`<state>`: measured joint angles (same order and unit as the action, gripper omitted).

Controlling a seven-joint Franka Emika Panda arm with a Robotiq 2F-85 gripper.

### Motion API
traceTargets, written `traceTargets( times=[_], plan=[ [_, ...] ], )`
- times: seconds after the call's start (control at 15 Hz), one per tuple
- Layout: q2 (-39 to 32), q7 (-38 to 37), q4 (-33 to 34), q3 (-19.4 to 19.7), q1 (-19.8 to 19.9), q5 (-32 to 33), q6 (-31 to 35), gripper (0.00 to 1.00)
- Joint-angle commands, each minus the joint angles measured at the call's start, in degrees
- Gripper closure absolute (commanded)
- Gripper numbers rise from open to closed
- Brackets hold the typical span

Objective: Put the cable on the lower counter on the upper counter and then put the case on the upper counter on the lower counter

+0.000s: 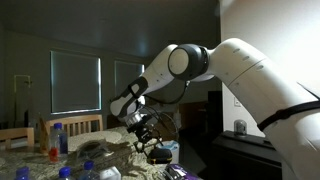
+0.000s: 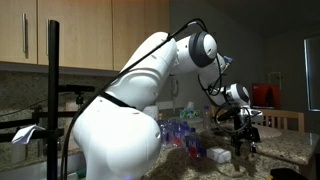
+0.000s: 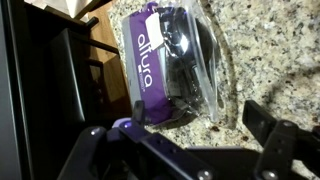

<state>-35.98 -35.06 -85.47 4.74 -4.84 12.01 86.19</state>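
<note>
In the wrist view a purple "altura" package [image 3: 165, 65] lies on the speckled granite counter [image 3: 265, 50]. It holds a dark item in clear plastic; I cannot tell whether it is the cable or the case. My gripper [image 3: 200, 118] is open and empty, just above the counter. One finger is at the package's near corner and the other is over bare granite. In both exterior views the gripper [image 1: 148, 140] [image 2: 243, 140] points down over the cluttered counter. No other cable can be made out, but a black case shows in both exterior views.
A dark wooden edge [image 3: 60, 80] runs beside the package. Water bottles with blue caps [image 1: 57, 135] and other clutter [image 1: 100, 160] crowd the counter. Wooden chairs [image 1: 82, 124] stand behind. In an exterior view, bottles [image 2: 178, 130] and a dark stand [image 2: 53, 90] are nearby.
</note>
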Motion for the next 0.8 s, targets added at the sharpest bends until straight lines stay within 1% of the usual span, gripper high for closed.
traceTargets(
  times=[0.0, 0.13, 0.27, 0.4, 0.53, 0.73],
  plan=[
    [3.80, 0.23, -3.13, 0.25, -0.62, -0.04, 3.31, 0.00],
    [5.56, 1.09, -3.13, -0.50, -0.48, -1.49, 4.83, 0.00],
    [8.05, 2.03, -3.12, -2.01, 0.80, -7.09, 4.86, 0.00],
    [10.45, 1.81, -3.32, -2.95, 0.70, -12.08, 4.73, 0.00],
    [12.98, 2.54, -4.04, -3.97, 0.46, -16.48, 6.07, 0.00],
    [15.99, 5.98, -5.26, -5.45, 0.08, -20.58, 9.76, 0.00]
  ],
)
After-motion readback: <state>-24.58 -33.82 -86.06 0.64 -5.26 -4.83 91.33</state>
